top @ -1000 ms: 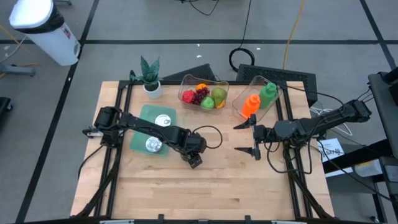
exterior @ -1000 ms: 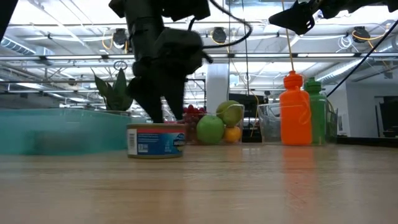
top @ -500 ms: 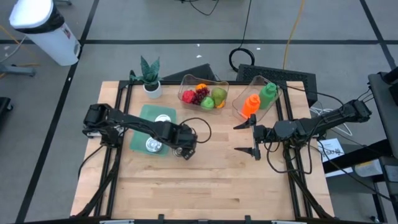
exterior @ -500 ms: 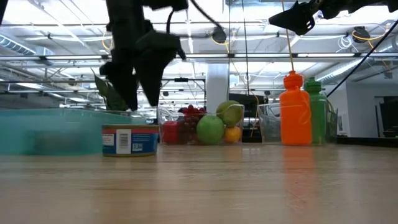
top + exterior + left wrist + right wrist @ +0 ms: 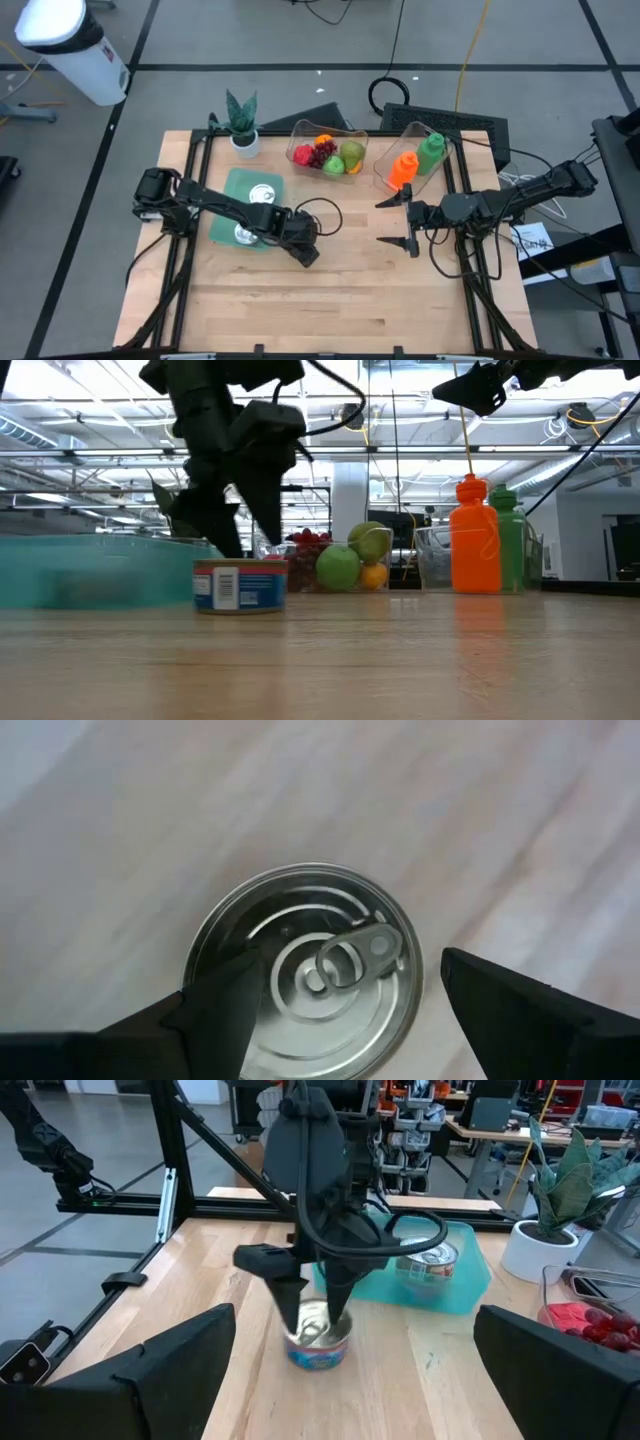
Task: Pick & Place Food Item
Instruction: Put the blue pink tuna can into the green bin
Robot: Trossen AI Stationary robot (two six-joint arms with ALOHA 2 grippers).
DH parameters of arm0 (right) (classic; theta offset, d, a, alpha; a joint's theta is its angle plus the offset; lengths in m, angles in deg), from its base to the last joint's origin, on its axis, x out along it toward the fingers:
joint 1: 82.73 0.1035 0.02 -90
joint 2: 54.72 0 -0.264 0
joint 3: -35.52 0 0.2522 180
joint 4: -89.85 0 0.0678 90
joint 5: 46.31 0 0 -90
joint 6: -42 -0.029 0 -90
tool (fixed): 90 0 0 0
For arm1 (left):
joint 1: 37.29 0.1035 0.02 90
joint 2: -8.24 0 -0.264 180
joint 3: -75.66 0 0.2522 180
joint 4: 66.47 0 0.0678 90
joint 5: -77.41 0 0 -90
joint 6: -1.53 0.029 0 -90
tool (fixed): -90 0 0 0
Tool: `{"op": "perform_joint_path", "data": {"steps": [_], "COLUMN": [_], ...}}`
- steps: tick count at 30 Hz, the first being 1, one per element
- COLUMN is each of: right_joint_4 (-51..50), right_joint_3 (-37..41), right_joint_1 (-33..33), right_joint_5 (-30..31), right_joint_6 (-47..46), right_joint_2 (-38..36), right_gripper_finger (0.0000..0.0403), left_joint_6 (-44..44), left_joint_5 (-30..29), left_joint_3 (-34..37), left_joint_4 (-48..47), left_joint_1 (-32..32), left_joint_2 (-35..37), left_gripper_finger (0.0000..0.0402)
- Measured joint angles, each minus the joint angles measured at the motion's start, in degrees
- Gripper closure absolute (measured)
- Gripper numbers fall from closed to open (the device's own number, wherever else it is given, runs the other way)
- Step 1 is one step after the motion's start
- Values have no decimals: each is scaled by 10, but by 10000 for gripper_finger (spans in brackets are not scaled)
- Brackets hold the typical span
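While left gripper [image 5: 303, 249] straddles the tin can [image 5: 305, 985], fingers spread and not gripping, the can sits on bare wood just beside the teal tray [image 5: 228, 198].
Right gripper [image 5: 397, 221] hangs open over the table's right side, below the bottles [image 5: 416, 160].

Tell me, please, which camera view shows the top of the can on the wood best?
The left wrist view: the can lid and pull tab show large in it, between the left tool fingers. The low view shows only its label side; the right wrist view shows it small; the high view hides it.
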Motion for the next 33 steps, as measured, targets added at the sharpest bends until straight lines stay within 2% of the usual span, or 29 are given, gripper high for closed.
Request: {"op": "perform_joint_path", "data": {"steps": [5, 10, 17, 19, 30, 33], "right_joint_4": [0, -2, -2, -2, 0, 2], "right_joint_3": [0, 0, 0, 0, 0, 0], "right_joint_1": [0, 0, 0, 0, 0, 0], "right_joint_5": [0, 0, 0, 0, 0, 0], "right_joint_6": [0, 0, 0, 0, 0, 0], "right_joint_2": [0, 0, 0, 0, 0, 0], "right_gripper_finger": [8, 8, 8, 8, 8, 8], "left_joint_6": [38, 35, 7, -6, 6, 6], "left_joint_5": [27, 21, -75, -85, -37, -1], "left_joint_3": [2, 2, 0, 2, 65, 79], "left_joint_4": [78, 41, -51, -72, 42, 86], "left_joint_1": [-1, 10, 3, -1, 18, 24], "left_joint_2": [-4, 16, 63, 64, 19, 18], "left_gripper_finger": [81, 80, 80, 80, 80, 80]}}
